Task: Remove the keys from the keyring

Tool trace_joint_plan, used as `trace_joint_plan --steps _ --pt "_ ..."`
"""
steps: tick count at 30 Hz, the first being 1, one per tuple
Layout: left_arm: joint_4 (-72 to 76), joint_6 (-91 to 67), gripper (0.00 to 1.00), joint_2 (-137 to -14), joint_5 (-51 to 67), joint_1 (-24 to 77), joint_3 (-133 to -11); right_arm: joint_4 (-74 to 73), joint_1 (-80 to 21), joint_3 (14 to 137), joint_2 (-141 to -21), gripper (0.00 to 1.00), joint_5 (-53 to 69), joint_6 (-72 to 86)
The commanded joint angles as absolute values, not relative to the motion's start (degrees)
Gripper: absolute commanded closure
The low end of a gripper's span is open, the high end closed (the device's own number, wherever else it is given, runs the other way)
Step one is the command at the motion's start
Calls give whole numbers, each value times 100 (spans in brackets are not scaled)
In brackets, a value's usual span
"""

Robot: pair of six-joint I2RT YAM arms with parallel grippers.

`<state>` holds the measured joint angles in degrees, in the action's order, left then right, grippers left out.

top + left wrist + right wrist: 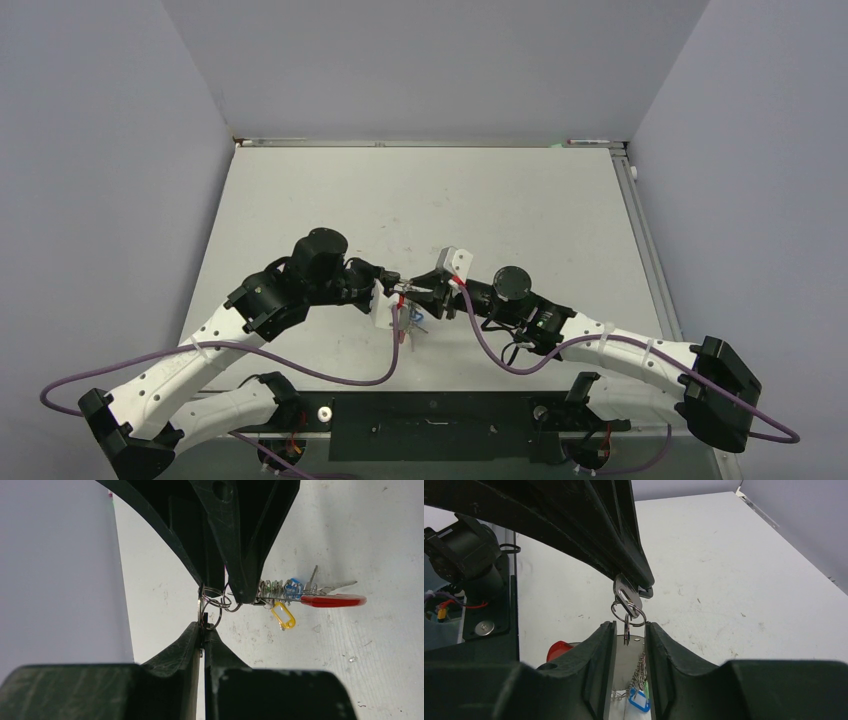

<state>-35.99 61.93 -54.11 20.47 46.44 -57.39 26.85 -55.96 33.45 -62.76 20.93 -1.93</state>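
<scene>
Both grippers meet above the table's middle. My left gripper is shut on a silvery key that carries small wire rings. My right gripper is closing on the grey strip of the keyring, whose red crescent sticks out beyond its fingers. Other keys hang bunched on the strip with a yellow tag, a blue tag and a green one. The rings link the held key to the strip. The bunch dangles below the grippers.
The white table is walled by grey panels on the left, back and right. A purple cable loops from each arm near the front edge. A black mounting plate lies between the arm bases.
</scene>
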Motion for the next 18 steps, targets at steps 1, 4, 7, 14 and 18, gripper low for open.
trace_joint_plan --steps 1,4,7,14,18 --pt "-3265 6136 100 -5346 2268 4666 -6100 2859 -5640 3434 -6249 73 2224 -378" --pt "-3283 6143 100 -5350 2273 4662 -6108 2816 -5641 3429 -6244 80 2232 -422" --pt "-3293 6111 100 -5343 2270 4661 -6119 2743 -5642 3428 -6227 83 2216 -478" --pt "-3321 6066 100 -5302 2211 4600 -6170 2513 -5643 3410 -6138 95 2243 -646" --pt "-3324 6070 100 -5280 2198 4588 -6181 2499 -5643 3424 -6124 95 2168 -661"
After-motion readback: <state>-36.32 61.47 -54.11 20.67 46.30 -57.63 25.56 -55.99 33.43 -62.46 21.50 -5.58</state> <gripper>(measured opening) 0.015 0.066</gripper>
